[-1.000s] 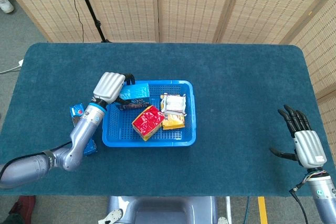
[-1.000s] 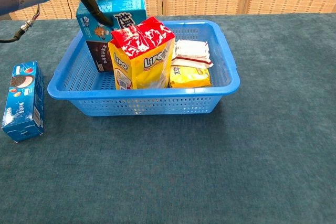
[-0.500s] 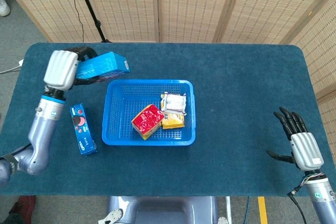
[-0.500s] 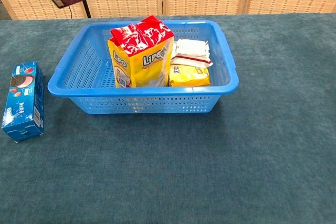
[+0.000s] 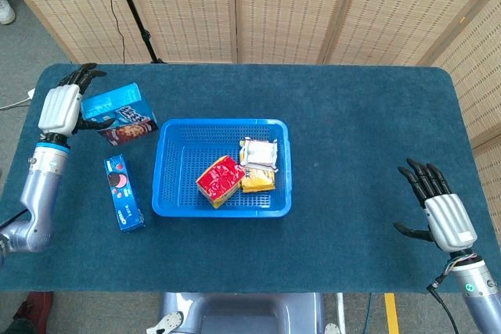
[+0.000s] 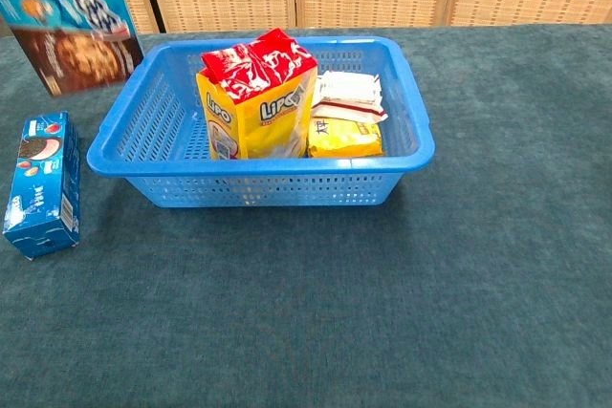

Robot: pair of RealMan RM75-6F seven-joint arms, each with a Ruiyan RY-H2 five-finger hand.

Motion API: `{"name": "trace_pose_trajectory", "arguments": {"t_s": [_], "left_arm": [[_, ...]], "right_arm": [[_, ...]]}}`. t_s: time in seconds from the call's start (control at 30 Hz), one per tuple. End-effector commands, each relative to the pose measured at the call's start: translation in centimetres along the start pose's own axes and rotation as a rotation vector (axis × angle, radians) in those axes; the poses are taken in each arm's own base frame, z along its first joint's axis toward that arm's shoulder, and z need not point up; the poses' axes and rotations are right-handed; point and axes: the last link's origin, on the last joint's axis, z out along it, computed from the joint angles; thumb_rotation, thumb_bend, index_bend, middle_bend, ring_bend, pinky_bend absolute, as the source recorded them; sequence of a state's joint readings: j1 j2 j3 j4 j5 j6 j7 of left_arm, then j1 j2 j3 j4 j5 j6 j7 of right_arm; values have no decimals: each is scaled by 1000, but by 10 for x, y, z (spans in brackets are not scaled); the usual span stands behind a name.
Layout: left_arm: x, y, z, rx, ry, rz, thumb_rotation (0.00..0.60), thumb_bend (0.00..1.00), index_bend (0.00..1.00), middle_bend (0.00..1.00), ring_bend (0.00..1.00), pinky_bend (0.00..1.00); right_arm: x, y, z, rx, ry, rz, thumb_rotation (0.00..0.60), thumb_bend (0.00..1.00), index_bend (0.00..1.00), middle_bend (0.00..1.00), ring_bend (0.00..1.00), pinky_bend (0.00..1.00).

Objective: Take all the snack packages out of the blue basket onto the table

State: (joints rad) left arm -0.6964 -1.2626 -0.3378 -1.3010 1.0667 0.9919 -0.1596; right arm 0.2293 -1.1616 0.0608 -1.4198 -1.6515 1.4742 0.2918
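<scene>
The blue basket [image 5: 174, 174] [image 6: 402, 155] sits mid-table holding a red-and-yellow snack bag [image 5: 220, 181] [image 6: 256, 93], a small yellow packet [image 5: 257, 182] [image 6: 344, 136] and a white packet [image 5: 260, 151] [image 6: 349, 92]. My left hand [image 5: 63, 107] grips a blue cookie box [image 5: 119, 113] [image 6: 69, 18] left of the basket, near the table's far left part. A blue sandwich-cookie box [image 5: 123, 192] [image 6: 42, 183] lies on the table below it. My right hand [image 5: 440, 206] hovers open at the table's right front, holding nothing.
The dark teal table [image 5: 360, 138] is bordered at the back by woven folding screens [image 5: 282, 5]. A black stand pole [image 5: 129, 5] rises behind the far left corner.
My left hand has lifted the blue cookie box out of the basket and carried it left. The right hand drifted slightly left.
</scene>
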Motion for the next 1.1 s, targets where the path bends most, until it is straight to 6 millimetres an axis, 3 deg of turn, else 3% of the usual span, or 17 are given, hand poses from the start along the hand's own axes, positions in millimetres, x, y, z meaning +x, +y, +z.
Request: {"name": "trace_pose_trajectory", "arguments": {"t_s": [0.03, 0.23, 0.33, 0.5, 0.67, 0.83, 1.1], "left_arm": [[7, -2, -8, -13, 21, -22, 600, 21, 0, 0, 0, 0], [32, -1, -31, -55, 61, -28, 600, 19, 0, 0, 0, 0], [45, -10, -56, -34, 64, 7, 600, 20, 0, 0, 0, 0], [55, -23, -89, 0, 51, 26, 600, 20, 0, 0, 0, 0], [62, -38, -123, 48, 67, 55, 600, 20, 0, 0, 0, 0], [60, -53, -155, 103, 92, 15, 600, 20, 0, 0, 0, 0], [51, -66, -178, 146, 75, 4, 600, 20, 0, 0, 0, 0]], "right_arm": [[9, -4, 8, 43, 13, -18, 600, 0, 0, 0, 0, 0], [32, -25, 31, 158, -1, 25, 600, 0, 0, 0, 0, 0], [46, -52, 55, 260, -40, 99, 600, 0, 0, 0, 0, 0], [52, -86, 84, 363, -85, 102, 600, 0, 0, 0, 0, 0], [42, -117, 110, 434, -153, 96, 600, 0, 0, 0, 0, 0], [19, -140, 144, 466, -228, 14, 600, 0, 0, 0, 0, 0], [-5, -177, 169, 489, -337, 64, 600, 0, 0, 0, 0, 0]]}}
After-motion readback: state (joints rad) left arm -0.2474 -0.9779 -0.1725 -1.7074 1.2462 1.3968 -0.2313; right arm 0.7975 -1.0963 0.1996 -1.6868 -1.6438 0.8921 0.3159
